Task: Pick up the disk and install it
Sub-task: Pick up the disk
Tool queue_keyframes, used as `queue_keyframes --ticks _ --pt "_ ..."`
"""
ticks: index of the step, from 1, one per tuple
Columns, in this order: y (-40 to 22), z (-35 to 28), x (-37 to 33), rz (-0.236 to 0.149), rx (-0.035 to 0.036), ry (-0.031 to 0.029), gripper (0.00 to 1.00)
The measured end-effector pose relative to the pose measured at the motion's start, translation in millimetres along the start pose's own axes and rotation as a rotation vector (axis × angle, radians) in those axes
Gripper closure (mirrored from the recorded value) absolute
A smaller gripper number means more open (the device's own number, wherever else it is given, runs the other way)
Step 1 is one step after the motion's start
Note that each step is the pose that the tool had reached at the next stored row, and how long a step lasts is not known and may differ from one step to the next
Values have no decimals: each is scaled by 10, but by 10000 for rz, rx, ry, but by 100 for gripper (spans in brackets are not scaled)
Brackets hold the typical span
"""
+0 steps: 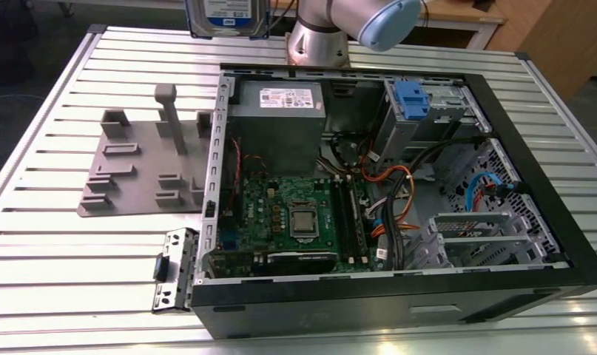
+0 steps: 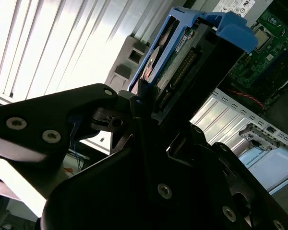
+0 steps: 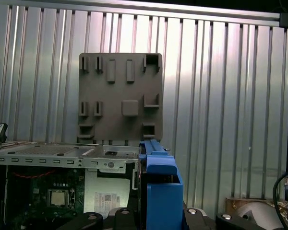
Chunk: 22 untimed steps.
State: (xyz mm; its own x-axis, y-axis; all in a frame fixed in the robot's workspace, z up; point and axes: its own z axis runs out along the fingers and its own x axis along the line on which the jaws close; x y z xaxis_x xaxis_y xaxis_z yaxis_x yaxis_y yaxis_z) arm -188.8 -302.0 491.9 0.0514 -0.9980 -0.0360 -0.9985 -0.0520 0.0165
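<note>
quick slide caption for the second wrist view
Gripper clamped on the disk, blue caddy edge-on, open computer case beyond.

Disk (image 1: 227, 16) hung clamped in gripper (image 2: 177, 76) above the table's (image 1: 41, 244) far edge, with open air around it. The case (image 1: 535, 200) lay on its side, top open. Inside, the power supply (image 1: 278, 122) blocked the far corner on the exterior view's left. Orange and black cables (image 1: 392, 203) crossed the middle. Room stood clear above the drive cage (image 1: 416, 111). The grey fixture plate (image 1: 140, 166) and its upright post (image 1: 170, 111) stood outside the case on the exterior view's left.
</note>
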Motion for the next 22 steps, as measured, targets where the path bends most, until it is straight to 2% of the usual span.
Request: queue_keyframes --ticks 22 --pt "-213 -4 11 1 -1 1 64"
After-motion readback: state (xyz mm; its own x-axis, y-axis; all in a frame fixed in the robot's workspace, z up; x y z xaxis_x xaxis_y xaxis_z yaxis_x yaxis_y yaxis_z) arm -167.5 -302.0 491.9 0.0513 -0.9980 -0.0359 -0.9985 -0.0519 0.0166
